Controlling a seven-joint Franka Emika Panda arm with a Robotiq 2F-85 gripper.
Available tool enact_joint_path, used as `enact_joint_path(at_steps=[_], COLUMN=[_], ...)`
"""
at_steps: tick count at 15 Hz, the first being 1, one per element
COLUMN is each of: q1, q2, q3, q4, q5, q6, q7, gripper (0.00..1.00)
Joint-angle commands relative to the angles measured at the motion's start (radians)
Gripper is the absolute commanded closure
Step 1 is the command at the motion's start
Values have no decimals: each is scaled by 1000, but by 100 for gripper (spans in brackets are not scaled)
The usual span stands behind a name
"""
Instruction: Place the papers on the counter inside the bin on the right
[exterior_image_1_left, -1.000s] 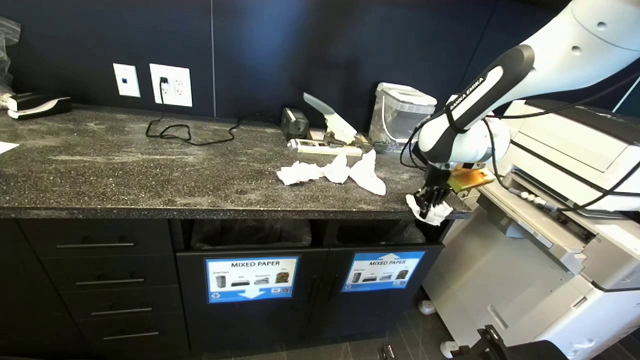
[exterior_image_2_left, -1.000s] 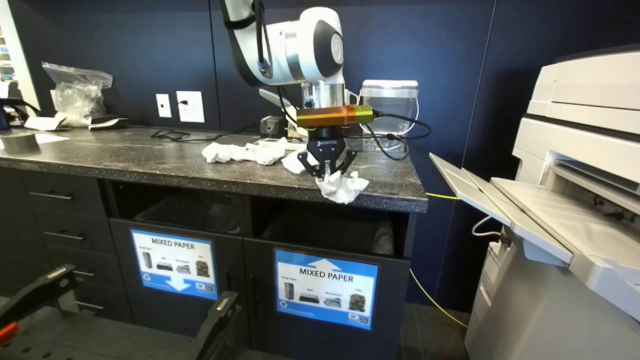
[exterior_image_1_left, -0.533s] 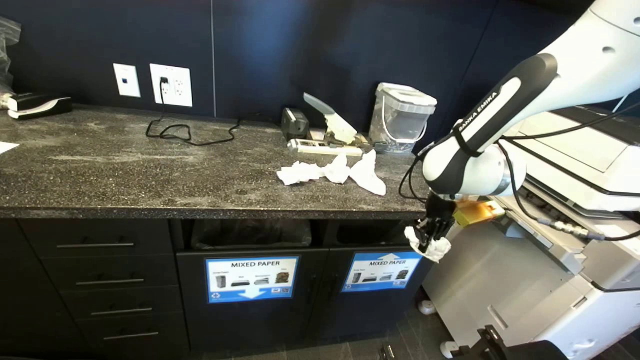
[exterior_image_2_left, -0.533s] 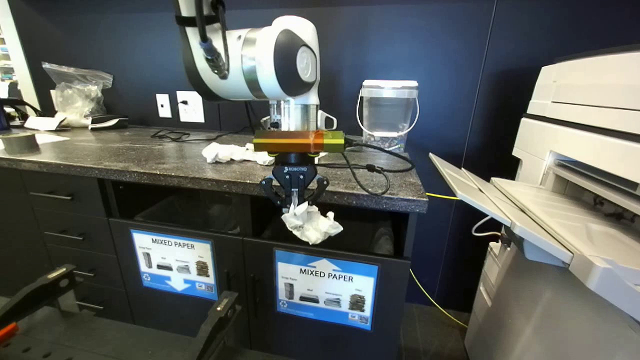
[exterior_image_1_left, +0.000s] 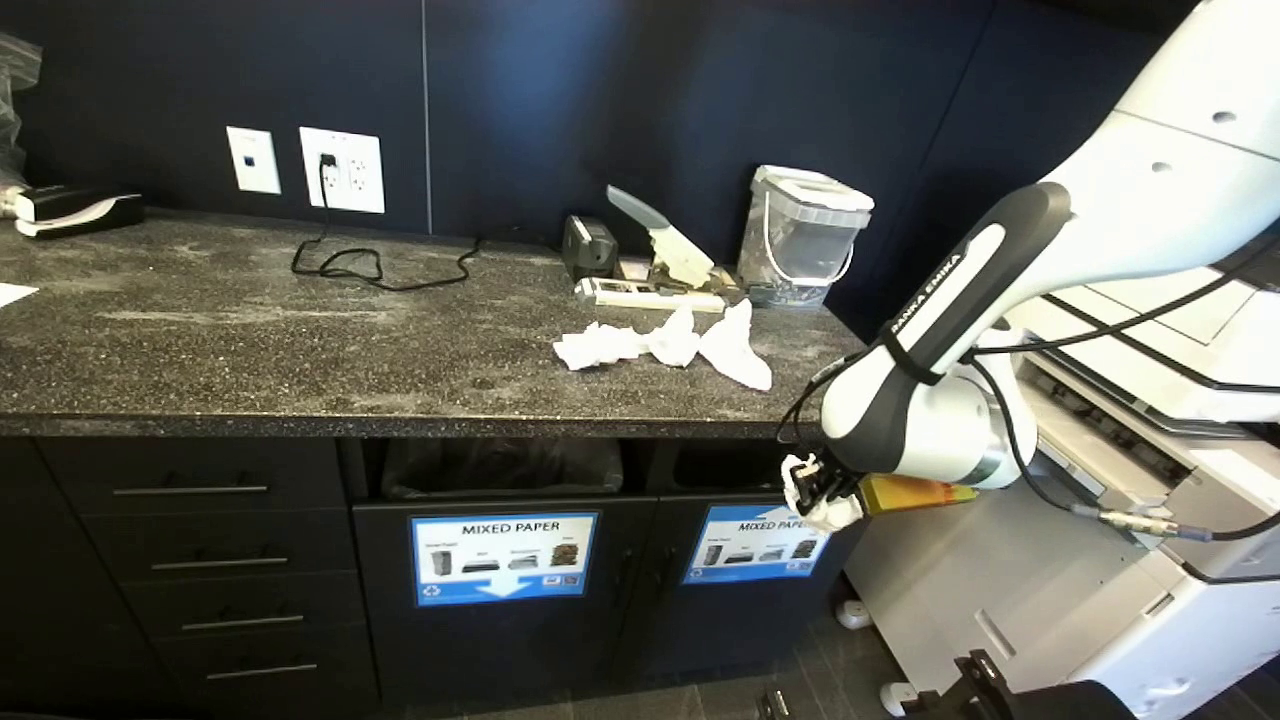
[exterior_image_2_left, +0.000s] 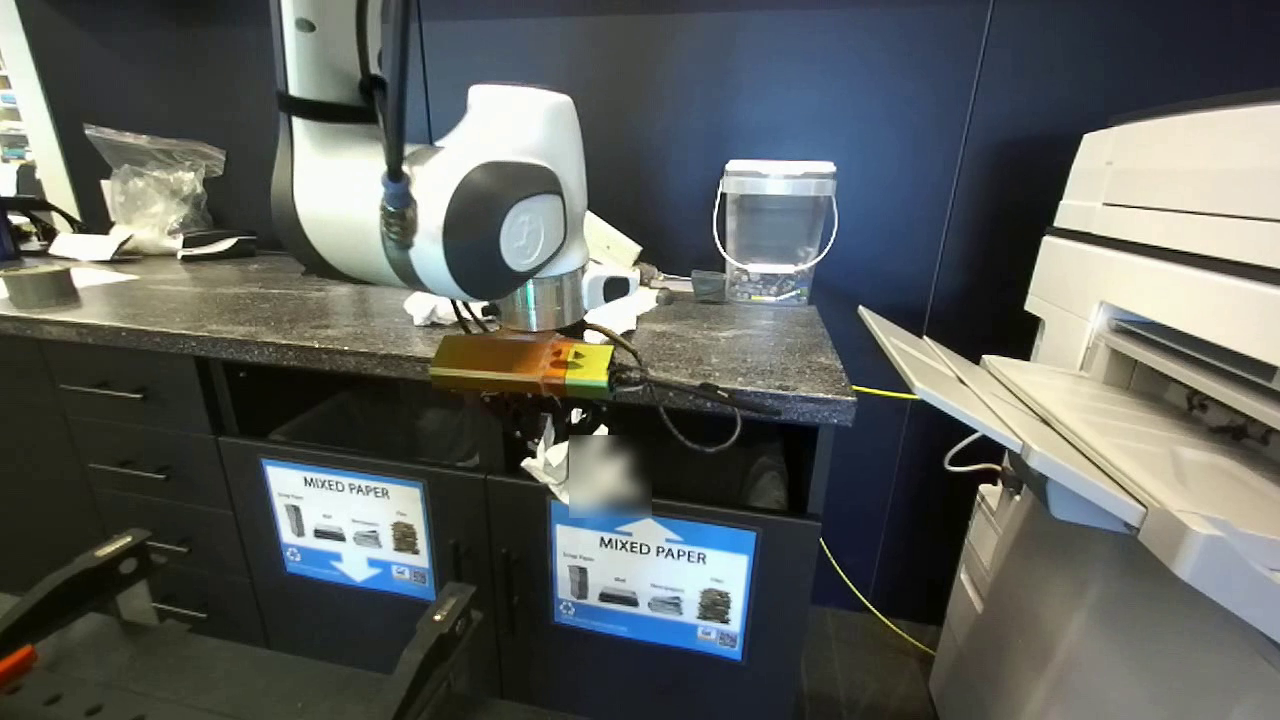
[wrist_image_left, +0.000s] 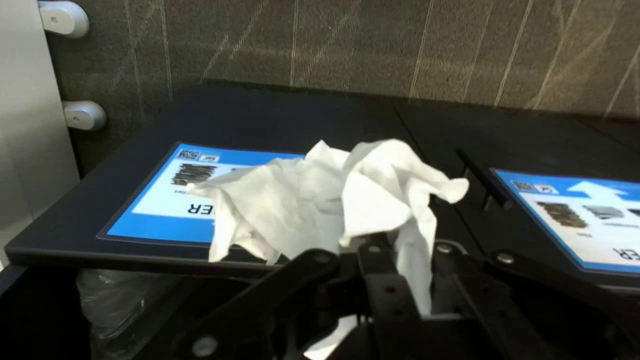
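My gripper (wrist_image_left: 409, 255) is shut on a crumpled white paper (wrist_image_left: 295, 205), which fans out past the fingertips. In an exterior view the gripper (exterior_image_1_left: 822, 480) is tilted, below counter height and in front of the right-hand slot. Part of the held paper (exterior_image_2_left: 545, 465) is blurred there. The bin on the right (exterior_image_2_left: 785, 540) is the dark opening above a blue-edged MIXED PAPER label (exterior_image_2_left: 655, 580); the wrist view shows its clear liner (wrist_image_left: 120, 300). On the counter (exterior_image_1_left: 300, 370) lie more papers (exterior_image_1_left: 735, 345) in a row, partly hidden by the arm in an exterior view.
A second slot (exterior_image_2_left: 370, 420) with a similar label sits to the left. A white printer (exterior_image_1_left: 1000, 540) stands close on the right of the cabinet. Behind the papers are a stapler-like tool (exterior_image_1_left: 665, 245) and a clear tub (exterior_image_1_left: 800, 230). The counter edge (exterior_image_1_left: 480, 428) overhangs both slots.
From beside the counter's front edge, my gripper has come down with the paper to the front of the right slot and tilted over. The papers on the counter have not moved.
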Motion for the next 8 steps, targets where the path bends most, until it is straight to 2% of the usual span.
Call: enact_joint_path(at_steps=[1,8], q1=[53,138], q2=[109,355], q3=[-45,-108], q4=[25,152], q5=[-27,4], q6=[214,537], q7=[96,207], gripper=[88,87])
